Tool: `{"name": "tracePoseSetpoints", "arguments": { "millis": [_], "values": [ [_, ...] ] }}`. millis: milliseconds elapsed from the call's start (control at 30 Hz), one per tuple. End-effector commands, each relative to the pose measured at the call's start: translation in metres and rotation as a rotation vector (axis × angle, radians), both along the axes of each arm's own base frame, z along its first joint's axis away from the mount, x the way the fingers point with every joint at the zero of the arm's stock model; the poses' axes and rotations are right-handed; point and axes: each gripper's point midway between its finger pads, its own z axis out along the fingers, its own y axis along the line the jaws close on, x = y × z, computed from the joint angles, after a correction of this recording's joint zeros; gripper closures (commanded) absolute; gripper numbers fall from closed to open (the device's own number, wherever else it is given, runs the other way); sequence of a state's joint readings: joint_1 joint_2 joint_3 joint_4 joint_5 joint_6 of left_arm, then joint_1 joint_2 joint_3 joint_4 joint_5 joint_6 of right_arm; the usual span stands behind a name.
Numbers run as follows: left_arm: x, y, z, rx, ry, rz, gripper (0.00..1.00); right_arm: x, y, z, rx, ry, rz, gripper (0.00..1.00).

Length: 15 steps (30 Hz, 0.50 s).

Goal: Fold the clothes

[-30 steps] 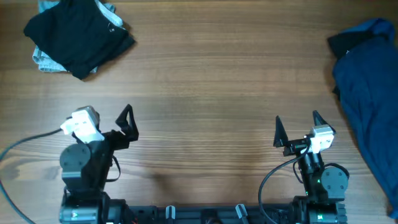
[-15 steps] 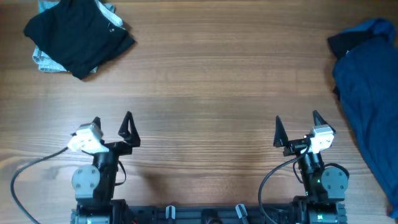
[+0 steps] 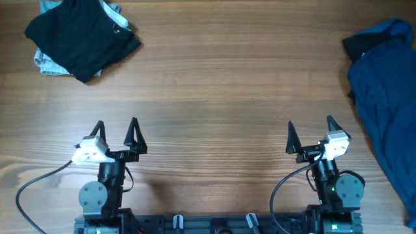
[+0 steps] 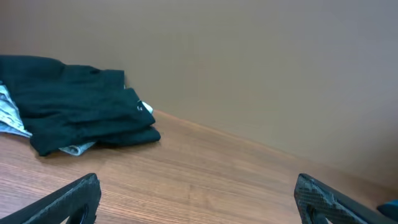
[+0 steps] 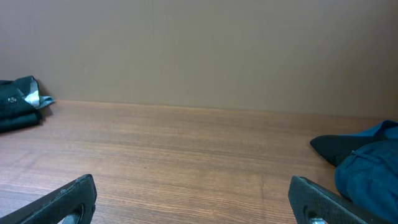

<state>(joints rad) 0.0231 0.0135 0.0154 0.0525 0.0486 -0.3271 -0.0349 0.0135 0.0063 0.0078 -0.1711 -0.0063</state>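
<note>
A folded black garment (image 3: 81, 39) lies at the far left corner on top of a light-blue denim piece (image 3: 47, 63); the left wrist view shows the same black garment (image 4: 81, 115) and denim piece (image 4: 9, 112). A dark blue garment (image 3: 383, 91) is heaped loosely at the right edge, with its corner (image 5: 367, 158) in the right wrist view. My left gripper (image 3: 116, 130) stands open near the front left, nothing between its fingers. My right gripper (image 3: 310, 132) stands open near the front right, empty, a short way left of the blue heap.
The wooden table (image 3: 214, 84) stretches between the two piles. A plain wall (image 5: 199, 50) rises behind the far edge. A cable (image 3: 39, 179) loops by the left arm's base, and another cable (image 3: 281, 185) by the right base.
The left arm has swung back from a turned pose to face straight ahead, its gripper still open. The right arm and the clothes have not moved.
</note>
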Motion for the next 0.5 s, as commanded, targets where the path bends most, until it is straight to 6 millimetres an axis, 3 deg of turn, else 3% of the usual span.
{"name": "tracePoseSetpoints", "arguments": {
  "millis": [0, 167, 467],
  "values": [
    [0.000, 0.002, -0.002, 0.006, -0.004, 0.016, 0.00, 0.000, -0.004, 0.003, -0.018, -0.014, -0.019, 0.00],
    [0.000, 0.006, -0.034, 0.008, 0.127, 0.040, 0.00, 0.000, -0.004, 0.003, -0.017, -0.014, -0.019, 0.00],
    [0.000, 0.002, -0.033, 0.008, 0.125, 0.022, 0.00, 0.000, -0.004, 0.003, -0.017, -0.014, -0.019, 0.00]
  ]
}}
